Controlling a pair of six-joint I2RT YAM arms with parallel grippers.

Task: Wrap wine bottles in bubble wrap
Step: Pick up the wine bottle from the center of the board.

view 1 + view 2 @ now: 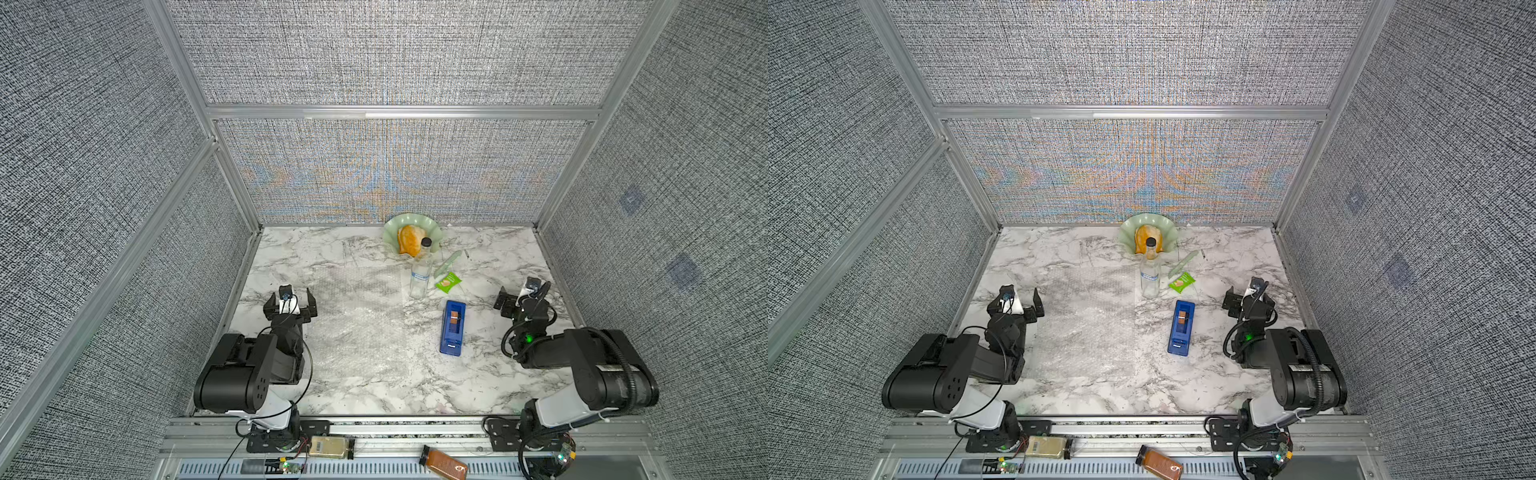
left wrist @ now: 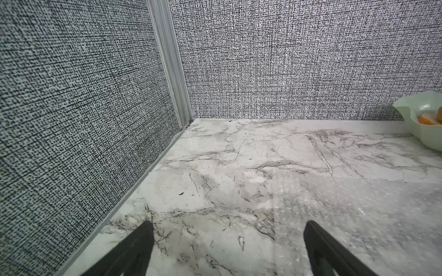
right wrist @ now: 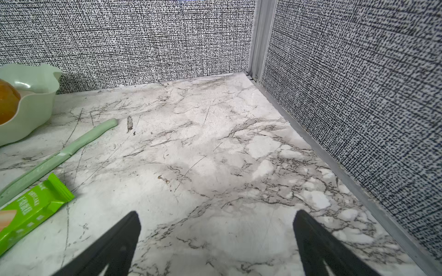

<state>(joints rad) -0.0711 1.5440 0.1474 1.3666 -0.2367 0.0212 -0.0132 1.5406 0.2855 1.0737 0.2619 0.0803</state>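
A slim clear glass wine bottle (image 1: 419,272) (image 1: 1150,274) with a black cap stands upright on the marble table, right of centre and towards the back. The bubble wrap (image 1: 357,320) (image 1: 1088,320) lies spread flat mid-table, just left of the bottle; its edge (image 2: 358,215) shows in the left wrist view. My left gripper (image 1: 290,295) (image 1: 1017,297) (image 2: 229,224) hovers open at the wrap's left edge, holding nothing. Near the right wall my right gripper (image 1: 517,291) (image 1: 1241,293) (image 3: 216,213) is open over bare marble, empty.
A pale green bowl (image 1: 392,228) (image 3: 35,100) holding something orange sits against the back wall behind the bottle. A green knife (image 1: 448,264) (image 3: 71,148), a green packet (image 1: 449,282) and a blue tape dispenser (image 1: 453,328) lie right of the bottle. A brown-filled bottle (image 1: 442,461) lies on the front rail.
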